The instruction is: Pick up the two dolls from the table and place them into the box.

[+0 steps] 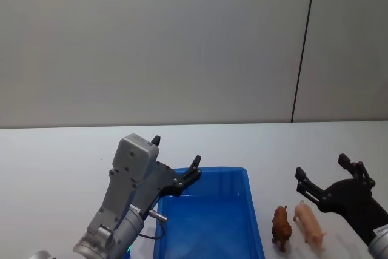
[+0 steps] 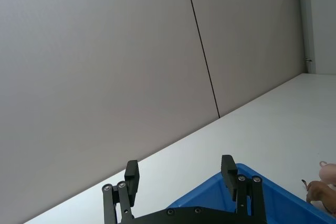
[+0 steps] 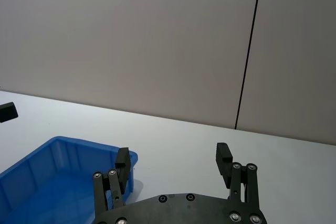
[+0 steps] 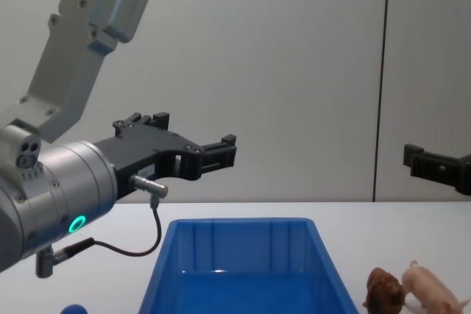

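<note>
The left gripper (image 1: 176, 151) is hanging in the air above the far left part of the box (image 1: 218, 170), its fingers (image 2: 132, 177) spread wide and holding nothing. The blue box is sitting on the white desk (image 1: 60, 150) with its long axis running away from the robot. Just to the right of it, the brown doll (image 1: 281, 227) and the pink pig doll (image 1: 309, 222) are standing side by side on the desk, close together. Both bodies are lying roughly lengthwise away from the robot, the pig angled slightly; which end is the head is hard to tell. Farther right, the right gripper (image 1: 322, 165) is hovering beyond the dolls, its fingers (image 3: 224, 158) also parted and empty.
</note>
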Controlling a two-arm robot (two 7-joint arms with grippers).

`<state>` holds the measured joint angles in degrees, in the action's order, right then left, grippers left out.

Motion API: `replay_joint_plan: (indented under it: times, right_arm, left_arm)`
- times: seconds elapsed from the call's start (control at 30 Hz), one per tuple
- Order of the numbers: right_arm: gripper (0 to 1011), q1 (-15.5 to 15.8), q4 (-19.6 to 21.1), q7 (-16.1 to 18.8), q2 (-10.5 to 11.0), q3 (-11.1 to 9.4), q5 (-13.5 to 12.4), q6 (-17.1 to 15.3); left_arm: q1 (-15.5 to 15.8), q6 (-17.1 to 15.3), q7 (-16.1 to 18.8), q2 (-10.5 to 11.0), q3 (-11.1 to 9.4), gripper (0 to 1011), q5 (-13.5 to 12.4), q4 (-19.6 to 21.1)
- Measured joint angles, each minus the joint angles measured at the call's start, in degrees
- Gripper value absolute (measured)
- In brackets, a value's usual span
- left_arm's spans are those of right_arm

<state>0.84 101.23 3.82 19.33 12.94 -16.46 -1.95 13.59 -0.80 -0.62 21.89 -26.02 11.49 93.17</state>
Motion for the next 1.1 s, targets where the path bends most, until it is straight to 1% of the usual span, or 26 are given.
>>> replay_joint_plan:
  times: [0.77,0.97,1.1]
  right_arm:
    - [1001,0.0,-0.1,0.2,0.1,-0.1,-0.1,-0.1]
    - [1001,-0.1,-0.6,1.1,0.5,-0.5,-0.6,-0.9]
    - [1001,0.0,-1.0,2.0,1.2,-1.0,-1.3,-2.2]
  left_arm:
    - [0.0,0.0,0.0,0.0,0.0,1000,0.0,0.0]
    - [0.0,0.0,0.0,0.0,0.0,1001,0.0,0.0]
    - [0.0,0.0,0.0,0.0,0.0,1000,0.0,0.0]
